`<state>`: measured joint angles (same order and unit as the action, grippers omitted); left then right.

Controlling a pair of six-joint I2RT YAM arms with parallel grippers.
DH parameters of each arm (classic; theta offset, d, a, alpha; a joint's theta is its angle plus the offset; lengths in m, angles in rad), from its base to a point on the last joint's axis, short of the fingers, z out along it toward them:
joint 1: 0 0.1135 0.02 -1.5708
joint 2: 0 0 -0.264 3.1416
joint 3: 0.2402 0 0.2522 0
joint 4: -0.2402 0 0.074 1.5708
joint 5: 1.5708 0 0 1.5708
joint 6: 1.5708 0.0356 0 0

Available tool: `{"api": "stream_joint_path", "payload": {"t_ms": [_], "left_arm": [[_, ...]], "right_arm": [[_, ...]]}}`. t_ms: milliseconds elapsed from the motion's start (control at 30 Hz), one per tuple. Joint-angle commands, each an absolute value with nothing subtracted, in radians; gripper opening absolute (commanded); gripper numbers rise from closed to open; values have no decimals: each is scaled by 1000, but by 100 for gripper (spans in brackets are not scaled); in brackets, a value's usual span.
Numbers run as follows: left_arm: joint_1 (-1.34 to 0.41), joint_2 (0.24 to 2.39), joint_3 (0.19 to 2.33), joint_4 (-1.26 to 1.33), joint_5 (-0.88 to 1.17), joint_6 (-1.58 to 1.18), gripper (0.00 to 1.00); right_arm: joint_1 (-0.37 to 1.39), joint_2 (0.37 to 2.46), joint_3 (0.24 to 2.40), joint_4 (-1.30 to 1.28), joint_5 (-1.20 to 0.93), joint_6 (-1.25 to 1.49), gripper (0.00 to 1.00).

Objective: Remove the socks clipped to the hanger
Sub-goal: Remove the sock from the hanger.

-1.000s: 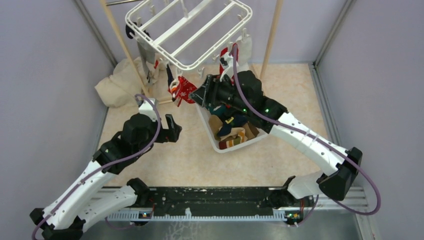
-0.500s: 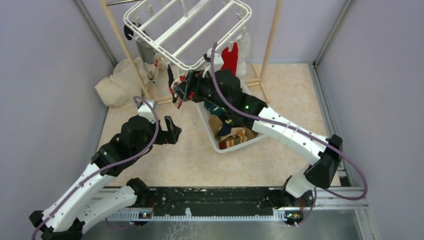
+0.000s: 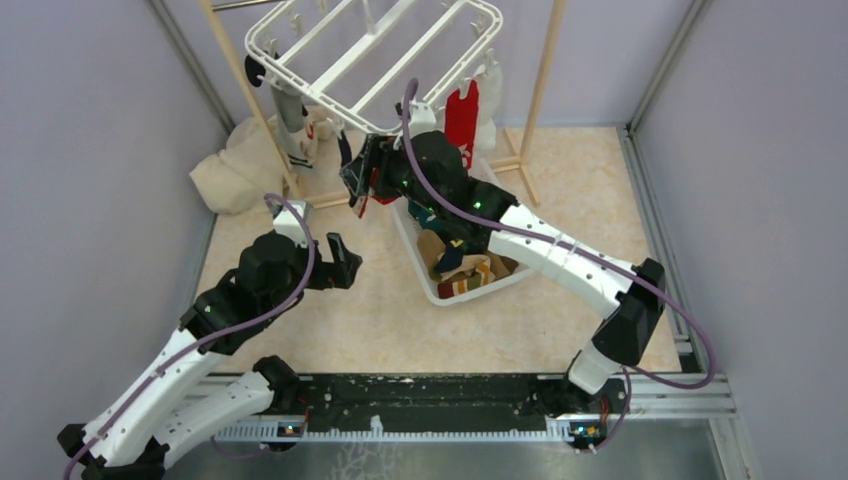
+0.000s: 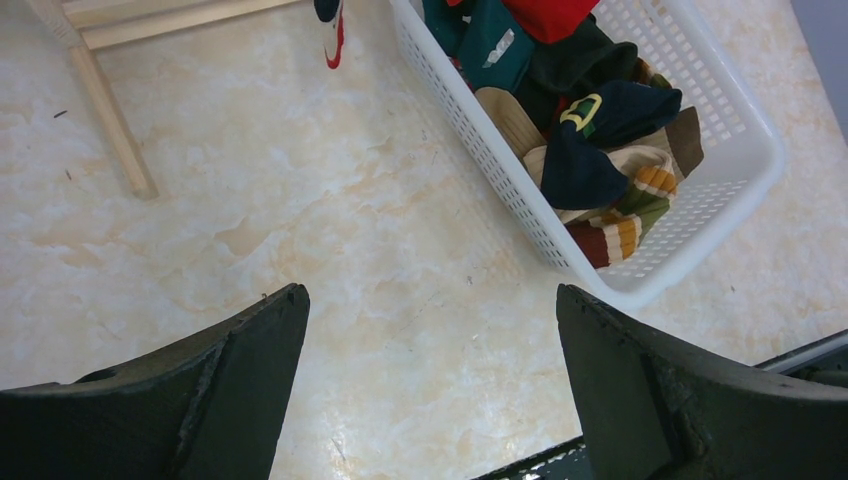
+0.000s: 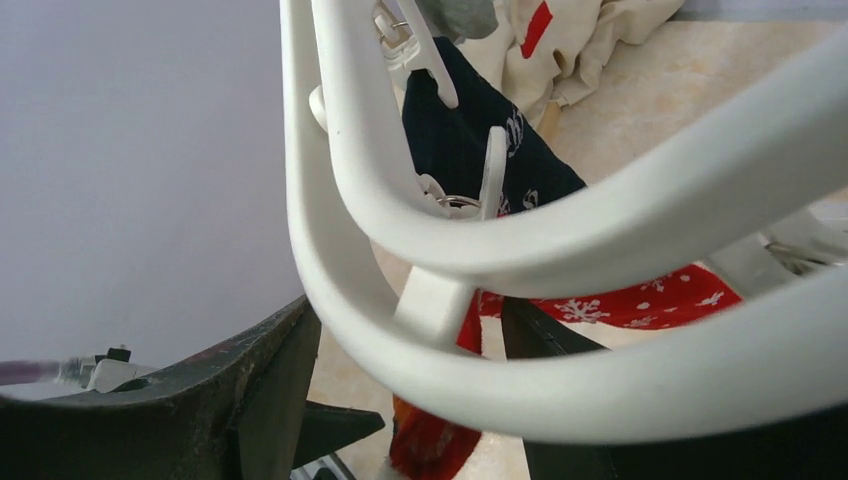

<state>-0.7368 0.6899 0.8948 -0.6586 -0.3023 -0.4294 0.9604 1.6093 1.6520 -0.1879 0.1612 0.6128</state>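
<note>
The white hanger (image 3: 372, 62) hangs at the back, tilted. Clipped to it are a red sock (image 3: 462, 112), a grey striped sock (image 3: 288, 118) and a red snowflake sock (image 3: 357, 203). My right gripper (image 3: 362, 172) is up under the hanger's near corner. In the right wrist view the hanger rim (image 5: 330, 190) crosses in front, and my right gripper (image 5: 405, 375) stands open around a white clip (image 5: 435, 300) and the red snowflake sock (image 5: 425, 440). A dark navy sock (image 5: 465, 150) hangs behind. My left gripper (image 3: 337, 262) (image 4: 430, 330) is open over bare floor, holding nothing.
A white slatted basket (image 3: 452, 291) (image 4: 620, 285) with several loose socks sits under my right arm. Wooden poles (image 3: 238, 75) (image 3: 546, 65) flank the hanger. A cream cloth bundle (image 3: 232, 165) lies at the back left. Grey walls close in on both sides.
My right arm has shifted slightly left at the hanger's near corner, its jaws now around the red snowflake sock. The left arm has barely moved.
</note>
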Motion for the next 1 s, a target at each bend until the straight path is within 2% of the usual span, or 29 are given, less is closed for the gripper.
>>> {"api": "stream_joint_path", "payload": {"t_ms": [0,67,267,467,567,667,733,967], "left_arm": [[-730,676,888,-656,-300,-423,99],[-731,678,886,-652,-297,-426,99],[-731,689,887,-643,-287,-429,99],[-730,693,889,-637,-285,-434,99],[-731,697,890,-630,-278,-437,99],[-731,700,892,-626,-278,-440,99],[-731,700,894,-623,-276,-440,99],[-730,706,903,-602,-279,-436,99]], "right_arm": [[975,1594,1681,-169,178,631,67],[976,1580,1656,-161,187,633,66],[976,1547,1608,-154,199,632,46],[976,1512,1551,-157,209,639,46],[976,1498,1544,-160,220,632,42],[975,1484,1555,-170,229,613,33],[974,1477,1568,-185,234,601,22],[953,1451,1595,-215,177,598,4]]}}
